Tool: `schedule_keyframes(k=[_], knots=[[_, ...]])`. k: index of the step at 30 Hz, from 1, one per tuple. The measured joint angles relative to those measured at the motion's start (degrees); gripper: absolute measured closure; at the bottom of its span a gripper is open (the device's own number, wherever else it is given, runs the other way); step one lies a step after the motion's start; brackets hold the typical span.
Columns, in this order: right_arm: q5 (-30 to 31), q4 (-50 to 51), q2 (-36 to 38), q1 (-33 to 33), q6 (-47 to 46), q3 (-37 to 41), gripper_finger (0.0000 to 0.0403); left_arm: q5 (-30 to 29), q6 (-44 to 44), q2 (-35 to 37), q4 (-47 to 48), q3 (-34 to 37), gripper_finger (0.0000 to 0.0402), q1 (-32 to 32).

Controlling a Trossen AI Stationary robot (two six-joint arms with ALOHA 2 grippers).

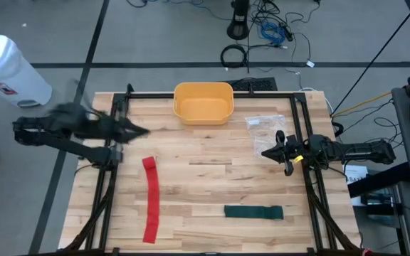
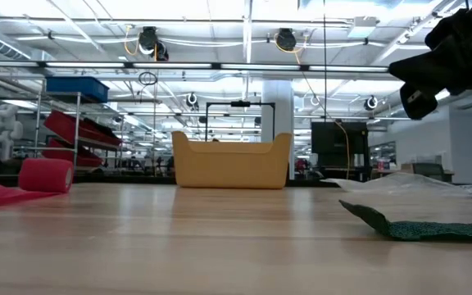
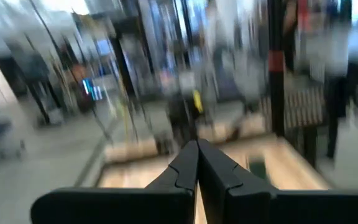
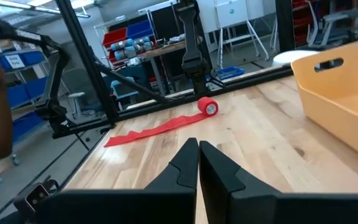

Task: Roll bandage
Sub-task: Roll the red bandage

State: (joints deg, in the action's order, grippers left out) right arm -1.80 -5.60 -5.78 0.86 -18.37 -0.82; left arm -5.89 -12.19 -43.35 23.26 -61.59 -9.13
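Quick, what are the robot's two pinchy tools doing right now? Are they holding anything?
Left tool: closed, holding nothing, up by the table's left edge.
Right tool: closed, holding nothing, near the table's right edge.

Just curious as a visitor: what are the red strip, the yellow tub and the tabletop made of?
Red bandage: looks like soft stretchy fabric, matte, lying wavy with one end rolled up. Yellow bin: probably moulded plastic, smooth with rounded corners. Table: wood, pale butcher-block planks with visible grain.
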Motion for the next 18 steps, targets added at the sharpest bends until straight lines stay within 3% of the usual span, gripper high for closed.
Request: schedule_keyframes(k=[2,5,13,18], knots=[[0.0,0.6,0.0,0.0,-1.3,0.0,0.0403,-0.1,1.0,-2.3,3.7,1.6,0.0386,0.0],[0.0,1.6,0.0,0.0,-2.6,0.0,0.0403,-0.1,5.4,-5.1,2.1,6.6,0.0386,0.0],[0.0,0.4,0.0,0.0,-6.2,-0.3,0.0403,-0.5,7.4,-6.4,-19.3,22.4,0.0385,-1.1],[0.2,0.6,-1.5,0.0,-3.8,-5.6,0.0403,-4.7,7.4,-4.5,-21.8,24.7,0.0385,-0.9]])
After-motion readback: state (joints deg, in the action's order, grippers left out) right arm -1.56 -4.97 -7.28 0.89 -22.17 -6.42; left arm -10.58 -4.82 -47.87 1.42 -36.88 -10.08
